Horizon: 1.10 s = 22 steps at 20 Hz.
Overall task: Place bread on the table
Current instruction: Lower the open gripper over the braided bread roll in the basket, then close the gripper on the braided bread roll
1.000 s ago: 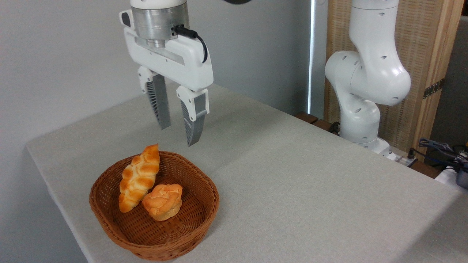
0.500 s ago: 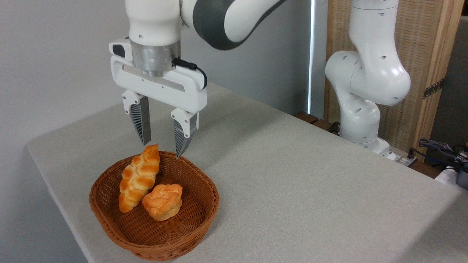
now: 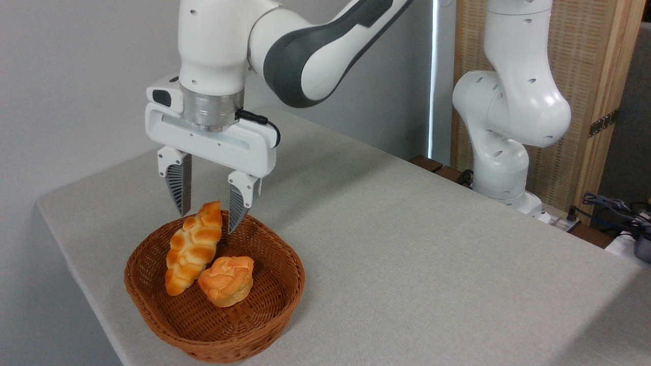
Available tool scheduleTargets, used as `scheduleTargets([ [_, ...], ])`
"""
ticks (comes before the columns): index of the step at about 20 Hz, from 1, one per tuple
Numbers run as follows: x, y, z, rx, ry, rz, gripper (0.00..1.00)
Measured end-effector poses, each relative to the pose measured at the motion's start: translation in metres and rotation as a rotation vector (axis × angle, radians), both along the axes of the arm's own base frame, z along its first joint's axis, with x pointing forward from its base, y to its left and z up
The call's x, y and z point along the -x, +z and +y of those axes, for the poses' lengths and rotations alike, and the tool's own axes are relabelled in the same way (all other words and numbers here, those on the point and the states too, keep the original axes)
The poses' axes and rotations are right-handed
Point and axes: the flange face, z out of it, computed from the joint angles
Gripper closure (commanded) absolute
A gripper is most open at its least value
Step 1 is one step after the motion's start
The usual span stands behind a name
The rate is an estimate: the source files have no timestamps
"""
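Note:
The bread [image 3: 193, 248], a long golden-orange braided loaf, leans against the left inner wall of a brown wicker basket [image 3: 264, 310], its upper tip poking above the rim. My gripper [image 3: 206, 222] hangs open right over that upper tip, one grey finger on each side of it, neither touching as far as I can tell. The light grey-beige table [image 3: 407, 254] carries the basket near its front left corner.
A small round knotted bun [image 3: 227, 280] lies in the basket, touching the loaf's lower right side. The white arm base [image 3: 508, 132] stands at the table's far right edge. Cables and gear [image 3: 615, 208] sit beyond it.
The gripper has come down and to the left, from well above the basket's far rim to straddling the loaf's upper tip. It has stayed open. Loaf and bun have not moved.

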Motion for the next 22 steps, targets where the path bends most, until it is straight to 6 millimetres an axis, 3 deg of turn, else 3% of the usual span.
scheduleTargets([
  [22, -0.014, -0.051, -0.037, 0.018, 0.031, -0.005, 0.02],
])
